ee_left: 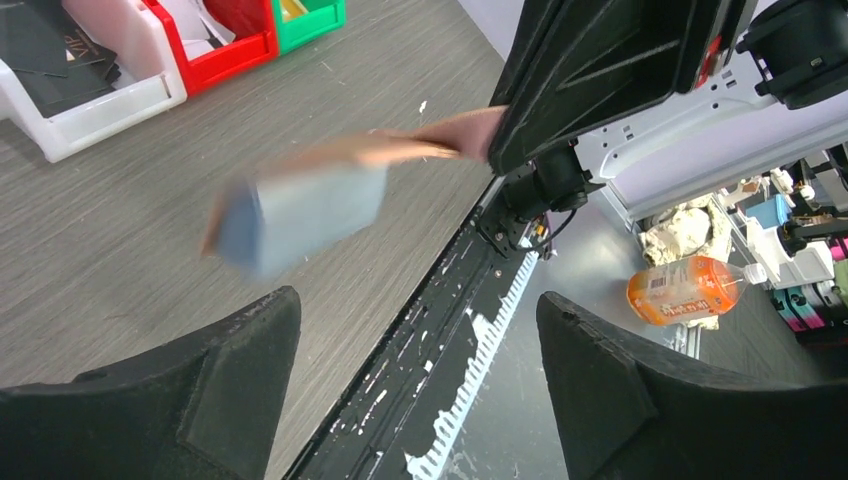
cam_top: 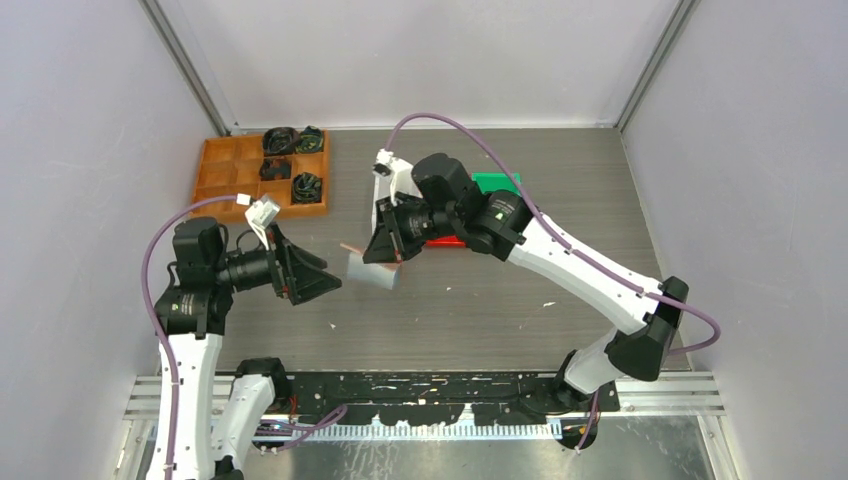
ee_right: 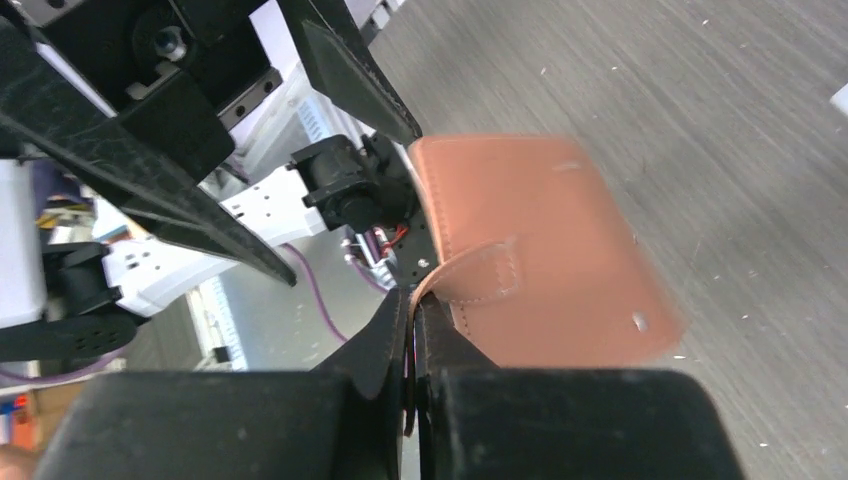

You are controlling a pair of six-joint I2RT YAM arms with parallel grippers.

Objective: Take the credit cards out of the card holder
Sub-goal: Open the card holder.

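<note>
My right gripper [ee_right: 412, 300] pinches the brown card holder [ee_right: 540, 240] by its strap above the table [cam_top: 480, 300]. My left gripper [cam_top: 322, 282] gapes empty just beside it, with the red bin [cam_top: 447, 241] and green bin [cam_top: 497, 182] behind.

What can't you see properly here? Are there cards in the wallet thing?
Cards: a pale one shows. The right wrist view gives only the brown outside of the card holder, its strap pinched by the right end effector.
Left wrist view: the holder is smeared by motion blur.
Top view: the holder is small, partly under that end effector; the dark things in the wooden tray are too small to name.
</note>
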